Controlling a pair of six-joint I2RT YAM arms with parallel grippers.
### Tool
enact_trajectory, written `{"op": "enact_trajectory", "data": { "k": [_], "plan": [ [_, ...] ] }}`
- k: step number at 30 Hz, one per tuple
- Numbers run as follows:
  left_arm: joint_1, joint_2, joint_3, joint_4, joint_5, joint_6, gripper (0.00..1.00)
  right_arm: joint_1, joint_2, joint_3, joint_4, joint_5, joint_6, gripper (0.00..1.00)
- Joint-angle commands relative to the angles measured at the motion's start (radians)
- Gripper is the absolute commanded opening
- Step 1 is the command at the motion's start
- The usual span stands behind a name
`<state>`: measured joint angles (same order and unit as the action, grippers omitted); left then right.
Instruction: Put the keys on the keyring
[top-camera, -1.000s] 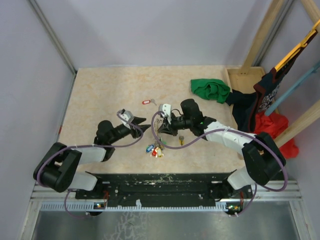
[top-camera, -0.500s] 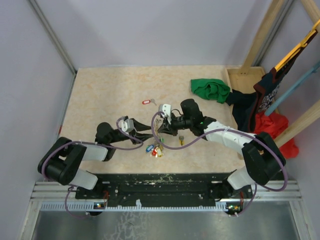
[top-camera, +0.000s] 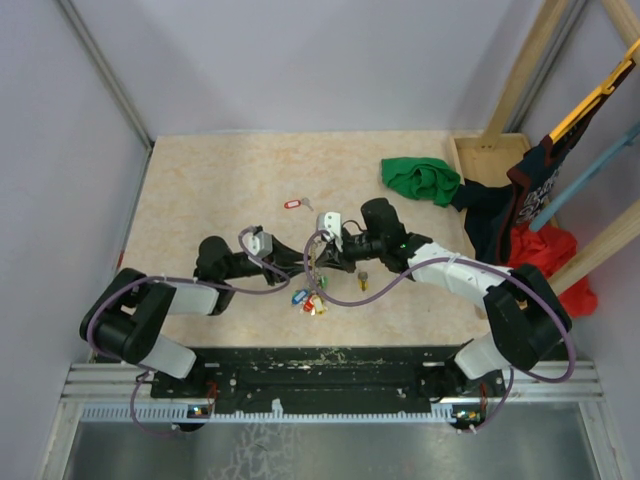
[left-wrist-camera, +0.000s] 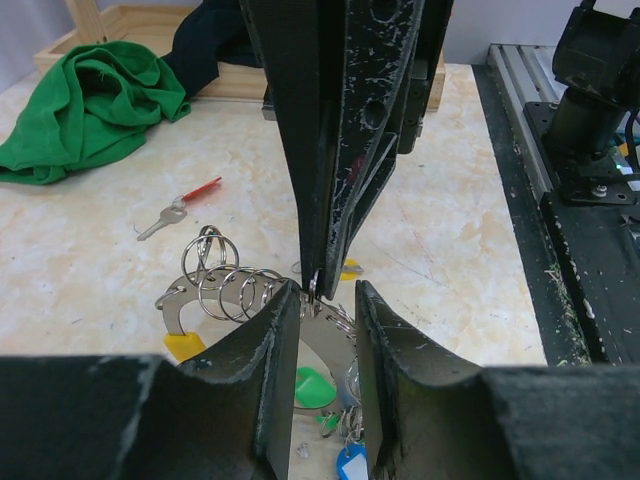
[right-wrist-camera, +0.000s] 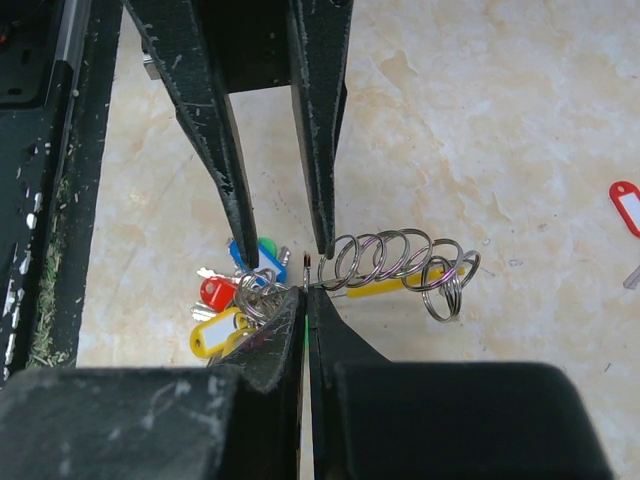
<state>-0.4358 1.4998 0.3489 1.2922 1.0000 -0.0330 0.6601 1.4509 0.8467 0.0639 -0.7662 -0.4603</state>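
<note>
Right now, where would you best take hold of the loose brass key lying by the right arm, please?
Probably from straight above: the brass key lies flat on the table, so pinch across its narrow width, fingers either side, keeping clear of the purple cable beside it.

black-and-white arms (top-camera: 452, 274), looping purple cables (top-camera: 88, 325), scuffed black tapered fingers (left-wrist-camera: 340, 130)

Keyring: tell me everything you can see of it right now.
The keyring is a thin grey metal loop, seen edge-on and pinched in the shut right gripper. Its bunch sits beside the grip: a yellow tag, red tag, blue tag and green tag, all plastic. A chain of small split rings trails sideways from the grip point. The open left gripper straddles the wire by the right fingertips; contact is unclear.
</note>
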Motion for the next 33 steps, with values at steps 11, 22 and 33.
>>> {"op": "enact_trajectory", "data": {
  "k": [11,22,33],
  "plan": [
    [-0.002,0.000,0.064,-0.172,0.003,0.062,0.34,0.010,-0.016,0.049,0.011,-0.054,-0.082,0.00],
    [-0.005,0.024,0.077,-0.142,0.083,0.031,0.27,0.012,-0.011,0.068,0.004,-0.054,-0.104,0.00],
    [-0.008,0.042,0.086,-0.144,0.083,0.022,0.25,0.021,-0.001,0.089,-0.005,-0.072,-0.119,0.00]
  ]
}}
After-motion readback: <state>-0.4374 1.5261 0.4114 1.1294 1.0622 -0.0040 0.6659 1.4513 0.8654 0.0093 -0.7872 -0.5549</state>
